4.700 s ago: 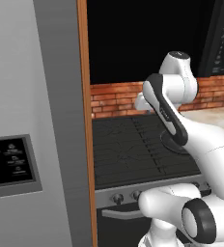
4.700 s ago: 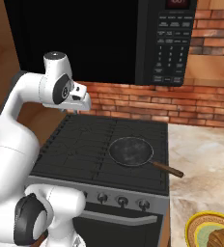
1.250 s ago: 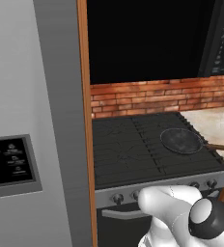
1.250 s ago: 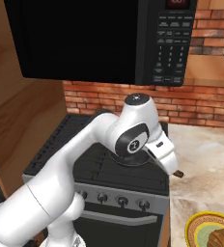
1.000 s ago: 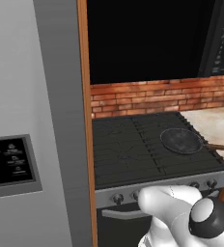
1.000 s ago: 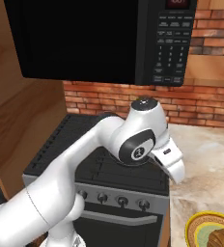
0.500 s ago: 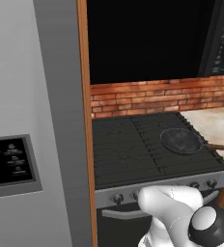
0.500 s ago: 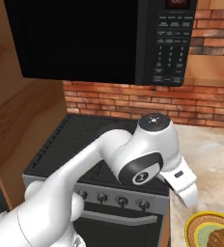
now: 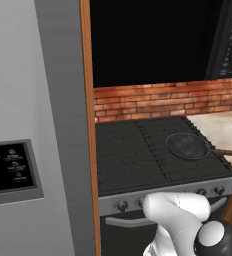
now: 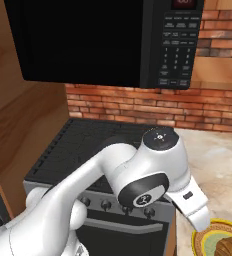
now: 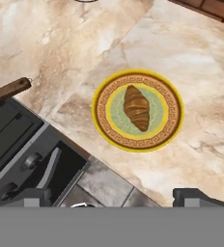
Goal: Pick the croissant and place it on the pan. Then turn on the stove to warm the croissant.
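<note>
The croissant (image 11: 136, 107), a ridged golden-brown oval, is seen lying at the middle of a yellow-rimmed plate (image 11: 174, 125) on the marble counter (image 11: 75, 48), right of the stove (image 9: 153, 155). The gripper (image 11: 114, 197) is held above it, jaws spread wide and empty.

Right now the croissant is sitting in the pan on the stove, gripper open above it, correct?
Not in the pan. The croissant lies on a yellow-rimmed plate on the marble counter beside the stove, as the hand view shows. The pan is empty. The gripper is open above the croissant.
</note>
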Robot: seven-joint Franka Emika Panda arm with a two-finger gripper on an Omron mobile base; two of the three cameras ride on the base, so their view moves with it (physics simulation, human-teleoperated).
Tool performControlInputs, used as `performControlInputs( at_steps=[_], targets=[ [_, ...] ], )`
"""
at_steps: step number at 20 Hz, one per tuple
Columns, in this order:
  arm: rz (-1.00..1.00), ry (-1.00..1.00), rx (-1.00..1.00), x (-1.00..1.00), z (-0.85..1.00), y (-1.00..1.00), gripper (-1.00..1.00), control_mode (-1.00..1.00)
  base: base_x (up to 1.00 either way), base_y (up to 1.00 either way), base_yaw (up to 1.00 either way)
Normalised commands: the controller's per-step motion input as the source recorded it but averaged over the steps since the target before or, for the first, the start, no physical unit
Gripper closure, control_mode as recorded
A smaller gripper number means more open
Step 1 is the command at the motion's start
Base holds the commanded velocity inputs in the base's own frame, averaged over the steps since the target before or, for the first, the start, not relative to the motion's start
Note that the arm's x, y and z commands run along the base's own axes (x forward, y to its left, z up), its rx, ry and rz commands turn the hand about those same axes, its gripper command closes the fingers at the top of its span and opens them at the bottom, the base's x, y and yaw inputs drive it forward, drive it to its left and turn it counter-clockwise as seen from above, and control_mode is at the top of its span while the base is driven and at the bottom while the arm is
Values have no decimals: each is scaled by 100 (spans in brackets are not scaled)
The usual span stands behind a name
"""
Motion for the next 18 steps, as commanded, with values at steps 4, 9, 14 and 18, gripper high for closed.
performControlInputs(
  at_steps=[4,9,14,18],
  targets=[
    [0,0,0,-19,-7,-7,-100,-100,0,0,0],
    [0,0,0,-9,-18,-6,-100,-100,0,0,0],
    [0,0,0,0,-24,-15,-100,-100,0,0,0],
    [0,2,0,0,-17,-24,-100,-100,0,0,0]
  ],
)
